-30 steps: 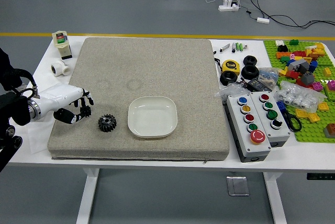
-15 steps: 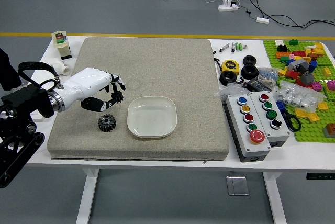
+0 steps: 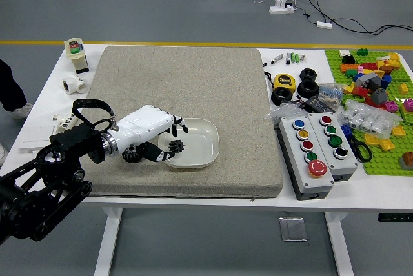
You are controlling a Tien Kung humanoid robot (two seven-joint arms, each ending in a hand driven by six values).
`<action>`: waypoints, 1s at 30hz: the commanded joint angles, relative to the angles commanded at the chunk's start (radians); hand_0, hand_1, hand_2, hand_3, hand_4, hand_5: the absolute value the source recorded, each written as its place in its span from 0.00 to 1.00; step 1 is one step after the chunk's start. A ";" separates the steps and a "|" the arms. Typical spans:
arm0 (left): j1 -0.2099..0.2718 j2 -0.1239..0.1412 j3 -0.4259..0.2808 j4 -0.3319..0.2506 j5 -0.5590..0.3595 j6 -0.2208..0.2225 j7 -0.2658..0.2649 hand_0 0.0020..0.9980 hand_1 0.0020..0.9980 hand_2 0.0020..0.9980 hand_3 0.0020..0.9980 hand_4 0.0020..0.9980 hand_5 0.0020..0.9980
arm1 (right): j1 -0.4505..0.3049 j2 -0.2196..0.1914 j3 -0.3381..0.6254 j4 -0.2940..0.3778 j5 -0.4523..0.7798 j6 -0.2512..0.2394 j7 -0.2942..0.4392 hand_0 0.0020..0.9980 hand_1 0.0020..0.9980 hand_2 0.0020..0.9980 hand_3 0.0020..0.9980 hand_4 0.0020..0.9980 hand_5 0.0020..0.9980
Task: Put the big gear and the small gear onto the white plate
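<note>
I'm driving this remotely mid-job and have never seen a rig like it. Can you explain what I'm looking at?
You are looking from the robot's head camera, high on its own side, forward and down over a white table. The machine is a humanoid; its black left arm reaches in from the left, ending in a white-and-black left hand. The right arm is out of view.

On the grey-beige mat are a white plate and a dark big gear, partly hidden by the hand. The fingers appear to hold the small gear over the plate's left part.

Right of the mat are button boxes, a yellow tape measure and toy bricks. At the left edge, a person's leg shows.
</note>
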 joint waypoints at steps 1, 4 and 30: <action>0.000 0.001 0.003 0.001 0.003 -0.004 0.001 0.64 0.75 0.83 0.87 1.00 0.40 | 0.000 0.000 -0.001 0.000 0.000 0.000 0.000 0.76 0.80 0.83 0.76 0.93 0.79; 0.004 0.002 -0.008 -0.008 0.009 -0.009 0.000 0.64 0.75 0.83 0.87 1.00 0.40 | -0.002 0.000 -0.003 -0.001 0.002 0.000 0.001 0.76 0.80 0.83 0.76 0.93 0.79; 0.101 0.132 -0.235 -0.105 0.060 -0.134 -0.041 0.65 0.73 0.79 0.84 1.00 0.28 | -0.015 0.005 -0.005 -0.006 0.004 0.000 0.003 0.76 0.80 0.83 0.76 0.93 0.79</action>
